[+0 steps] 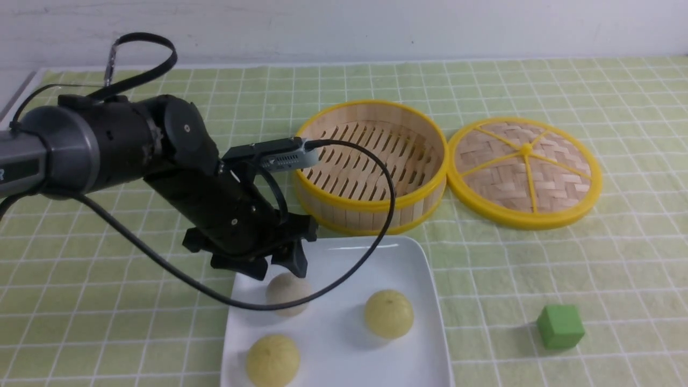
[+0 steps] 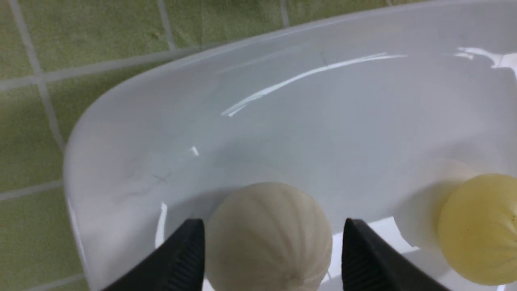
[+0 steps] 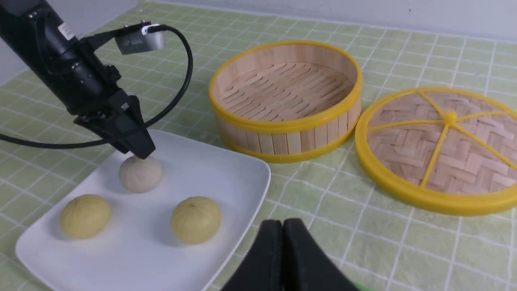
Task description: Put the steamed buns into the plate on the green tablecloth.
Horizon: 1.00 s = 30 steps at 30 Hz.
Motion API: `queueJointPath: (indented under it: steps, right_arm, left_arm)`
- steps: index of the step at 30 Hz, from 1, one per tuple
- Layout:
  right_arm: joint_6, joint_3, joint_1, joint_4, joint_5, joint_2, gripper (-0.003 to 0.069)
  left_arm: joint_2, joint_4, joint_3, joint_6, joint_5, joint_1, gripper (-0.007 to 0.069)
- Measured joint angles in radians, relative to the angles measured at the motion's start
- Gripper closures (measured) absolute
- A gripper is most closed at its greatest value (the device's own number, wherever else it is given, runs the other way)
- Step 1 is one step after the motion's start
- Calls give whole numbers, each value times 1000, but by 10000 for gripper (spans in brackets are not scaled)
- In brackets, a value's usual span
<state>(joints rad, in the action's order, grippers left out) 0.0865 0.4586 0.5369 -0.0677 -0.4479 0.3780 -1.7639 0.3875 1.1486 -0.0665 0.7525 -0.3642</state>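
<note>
Left gripper [image 1: 279, 271]: I find it over the far-left part of the plate [image 1: 408, 269], jaws spread a little wider than the whitish-grey bun [image 1: 288, 294] and standing on either side of its upper half. In the left wrist view, the gripper [image 2: 270, 226] shows one finger [image 2: 190, 254] just beside the bun [image 2: 268, 238], and I cannot tell whether it touches. A thin gap shows at the other finger. The bun sits on the plate floor [image 2: 323, 121], not lifted. Right gripper [image 3: 282, 226]: jaws pressed together with nothing between them, held above the green tablecloth [image 1: 537, 258] just off the plate's right edge [image 3: 210, 169]. Task items: all three steamed buns lie in the plate. The two pale yellow buns sit apart from each other, one at the near-left [image 1: 272, 360] and one toward the right [image 1: 389, 314], and neither touches the whitish-grey one. The plate rests flat on the tablecloth covering the tabletop, at the near side. Other items: the bamboo steamer basket [image 1: 371, 207] stands just beyond the plate's far edge and holds nothing. Its woven lid [image 1: 524, 172] lies flat just beside the basket on the right. A green cube [image 1: 560, 326] sits on the cloth to the near right, well apart from the plate. My left wrist cable [image 1: 376, 242] loops over the plate's far side.
</note>
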Motion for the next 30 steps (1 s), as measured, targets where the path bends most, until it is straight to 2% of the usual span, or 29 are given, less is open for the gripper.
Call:
queueJointPath:
  steps: [6,22,28,30]
  right_arm:
    - [-10,-1,0,-40,-26,-29,673]
    - [-13,-5,0,-13,-35,-33,670]
    - [-13,-5,0,-13,-35,-33,666]
    - [-13,-5,0,-13,-35,-33,664]
  left_arm:
    - [0,0,0,0,-4,0,161]
    - [0,-1,0,0,-7,0,165]
    - [0,-4,0,0,-7,0,219]
    - [0,0,0,0,0,0,264]
